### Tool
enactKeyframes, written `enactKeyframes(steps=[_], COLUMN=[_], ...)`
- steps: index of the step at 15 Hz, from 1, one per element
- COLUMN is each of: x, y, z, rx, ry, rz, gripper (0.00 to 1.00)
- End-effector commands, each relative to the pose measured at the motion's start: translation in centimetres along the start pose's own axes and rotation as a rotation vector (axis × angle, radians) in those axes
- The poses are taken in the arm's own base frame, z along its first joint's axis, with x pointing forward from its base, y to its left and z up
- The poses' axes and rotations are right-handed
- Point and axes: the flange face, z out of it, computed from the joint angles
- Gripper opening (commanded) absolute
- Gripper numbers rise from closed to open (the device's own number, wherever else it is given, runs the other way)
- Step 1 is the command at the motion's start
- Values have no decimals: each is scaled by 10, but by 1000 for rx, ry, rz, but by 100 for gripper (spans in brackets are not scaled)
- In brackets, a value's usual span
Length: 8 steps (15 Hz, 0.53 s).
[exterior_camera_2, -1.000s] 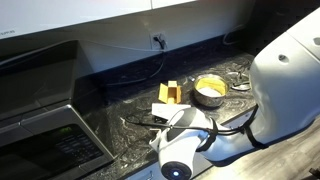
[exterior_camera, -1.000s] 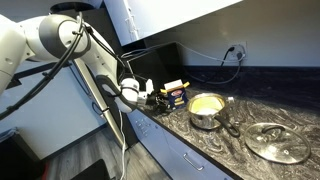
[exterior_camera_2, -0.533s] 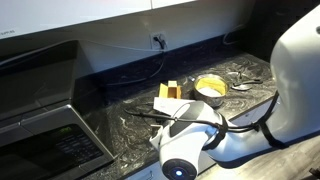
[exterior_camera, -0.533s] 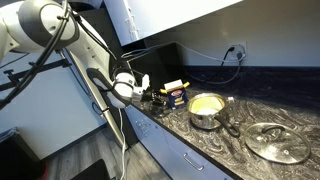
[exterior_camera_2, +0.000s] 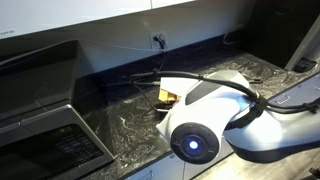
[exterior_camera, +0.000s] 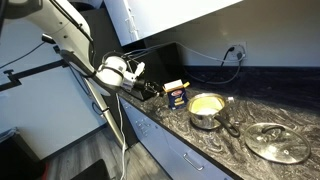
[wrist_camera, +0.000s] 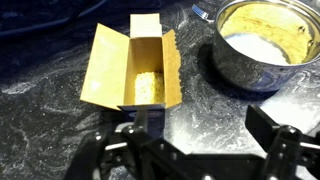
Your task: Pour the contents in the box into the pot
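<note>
The small blue box [exterior_camera: 177, 92] stands on the dark marbled counter with its yellow top flaps open. In the wrist view the box [wrist_camera: 135, 65] shows a pale yellow mass of contents [wrist_camera: 147, 87] inside. The shiny steel pot [exterior_camera: 205, 108] sits just beside it, apart, and holds a yellowish mass; it shows in the wrist view [wrist_camera: 262, 45] at top right. My gripper [wrist_camera: 208, 125] is open and empty, a short way back from the box, its left finger near the box's near end. In an exterior view my arm hides the pot; only the box [exterior_camera_2: 168, 95] shows.
A large black appliance [exterior_camera: 155, 60] stands behind the box; it also shows in an exterior view [exterior_camera_2: 40, 110]. A round glass lid [exterior_camera: 277, 142] lies beyond the pot. A cord runs from a wall outlet [exterior_camera: 238, 48]. The counter's front edge [exterior_camera: 160, 125] is close.
My arm has swung up and back from the counter edge. The gripper has drawn slightly away from the box. Box, pot and lid have not moved.
</note>
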Motion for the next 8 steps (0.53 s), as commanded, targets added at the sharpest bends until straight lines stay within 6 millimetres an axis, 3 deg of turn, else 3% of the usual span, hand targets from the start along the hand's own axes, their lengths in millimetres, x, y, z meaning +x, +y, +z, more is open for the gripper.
enactKeyframes(steps=[1, 8], x=[-31, -89], y=[-22, -55], z=[-28, -49], rx=[-30, -117], ry=[73, 230], rz=[-1, 117], gripper=[100, 100])
